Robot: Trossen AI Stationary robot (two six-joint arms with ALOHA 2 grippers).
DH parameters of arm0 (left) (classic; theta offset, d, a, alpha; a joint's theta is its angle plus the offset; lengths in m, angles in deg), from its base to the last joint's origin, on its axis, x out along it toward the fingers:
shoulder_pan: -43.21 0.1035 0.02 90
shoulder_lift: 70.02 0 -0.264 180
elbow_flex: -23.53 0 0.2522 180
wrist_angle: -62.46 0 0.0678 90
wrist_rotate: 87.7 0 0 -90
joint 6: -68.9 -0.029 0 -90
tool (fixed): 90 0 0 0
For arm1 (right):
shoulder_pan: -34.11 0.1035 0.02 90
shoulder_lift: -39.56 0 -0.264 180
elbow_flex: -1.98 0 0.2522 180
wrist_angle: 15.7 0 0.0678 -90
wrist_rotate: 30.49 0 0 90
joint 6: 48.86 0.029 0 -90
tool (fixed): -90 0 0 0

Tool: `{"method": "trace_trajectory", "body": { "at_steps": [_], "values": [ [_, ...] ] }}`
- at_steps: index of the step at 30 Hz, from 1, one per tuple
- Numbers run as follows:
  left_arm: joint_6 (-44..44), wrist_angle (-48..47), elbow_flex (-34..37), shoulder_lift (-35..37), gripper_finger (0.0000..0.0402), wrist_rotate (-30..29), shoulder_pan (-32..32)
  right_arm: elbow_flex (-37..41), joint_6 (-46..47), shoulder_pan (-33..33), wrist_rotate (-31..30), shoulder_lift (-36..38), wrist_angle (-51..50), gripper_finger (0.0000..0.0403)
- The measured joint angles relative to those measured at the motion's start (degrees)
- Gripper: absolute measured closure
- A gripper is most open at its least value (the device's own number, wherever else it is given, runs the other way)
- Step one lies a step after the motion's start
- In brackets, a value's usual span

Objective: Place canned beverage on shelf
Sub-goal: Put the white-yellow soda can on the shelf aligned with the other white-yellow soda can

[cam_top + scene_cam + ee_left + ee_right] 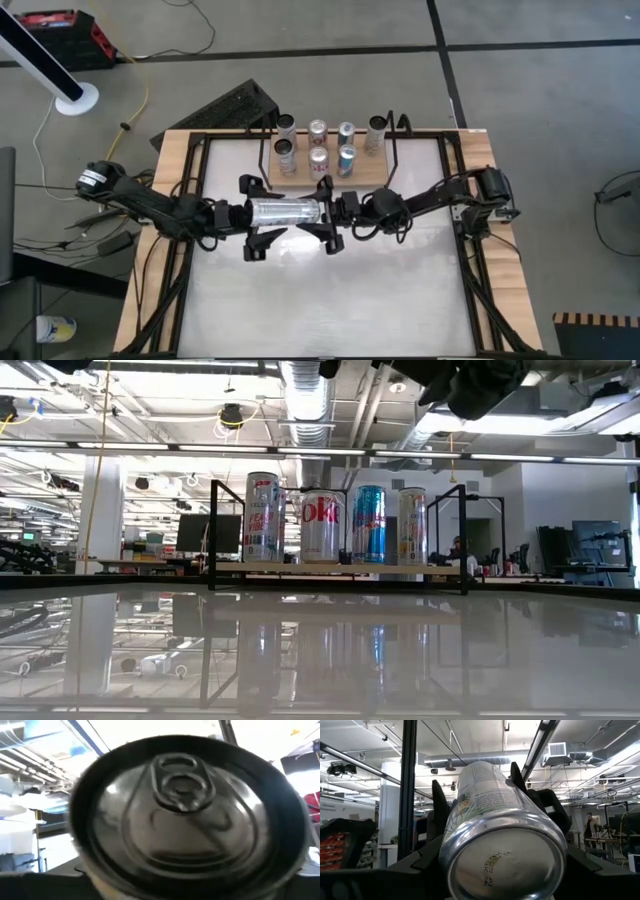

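Note:
A silver can (285, 212) hangs tilted, tab end up, high above the middle of the white table, between my two grippers. My left gripper (262, 213) is at its tab end (180, 810), and my right gripper (322, 212) is at its base end (505, 865). Only my right gripper is shut on it; my left is still closing. The shelf (270, 176), a light-wood board in a black wire frame, stands at the table's far edge. Several upright cans (318, 158) stand on it, and they also show in the low view (320, 525). My left gripper is closing on the can's side wall (451, 812) with its two fingers (439, 807), on the half toward the tab end. The fingers come slanting up from the table's left and lie on either side of the can. The can is tilted and clear of the table. My right gripper has the can's base end (470, 845) between its two fingers (600, 870), which flank it on either side. The fingers come slanting up from the table's right and lie along the can. The can itself hides the exact place of contact.
Black frame rails (195, 200) and wood strips (170, 160) edge the white tabletop (320, 300). A black rack (235, 100) lies on the floor beyond the far left corner. A person (590, 827) sits far off in the room.

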State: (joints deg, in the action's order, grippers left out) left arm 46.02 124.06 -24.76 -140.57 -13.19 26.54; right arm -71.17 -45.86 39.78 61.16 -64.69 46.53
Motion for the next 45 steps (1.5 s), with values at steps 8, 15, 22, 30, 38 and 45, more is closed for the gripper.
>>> {"method": "trace_trajectory", "body": {
  "at_steps": [8,15,22,30,38,45],
  "values": [
    [0.81,-0.99,-0.27,0.07,0.0177,-1.68,-0.06,0.0,-0.15,0.33,-0.17,0.04,-0.66,0.0115],
    [-1.27,-10.15,-0.05,2.69,0.0177,-4.57,-1.5,0.04,-1.98,-0.26,-0.13,1.13,-14.98,0.0021],
    [2.4,-36.14,-0.31,16.24,0.0177,-16.66,-2.52,-0.02,-3.23,-1.31,-0.31,12.29,-54.09,0.0025],
    [21.33,-60.43,-0.18,16.21,0.0177,-9.6,4.31,0.02,9.53,0.95,-2.06,18.45,-86.89,0.0029],
    [22.91,-43.46,-0.29,-4.31,0.0177,4.63,9.89,0.04,17.69,4.82,-9.62,19.69,-99.02,0.0028],
    [23.31,-37.11,-6.08,-18.55,0.0177,10.45,13.13,0.04,19.08,7.65,-11.13,19.67,-102.0,0.0028]
  ]
}}
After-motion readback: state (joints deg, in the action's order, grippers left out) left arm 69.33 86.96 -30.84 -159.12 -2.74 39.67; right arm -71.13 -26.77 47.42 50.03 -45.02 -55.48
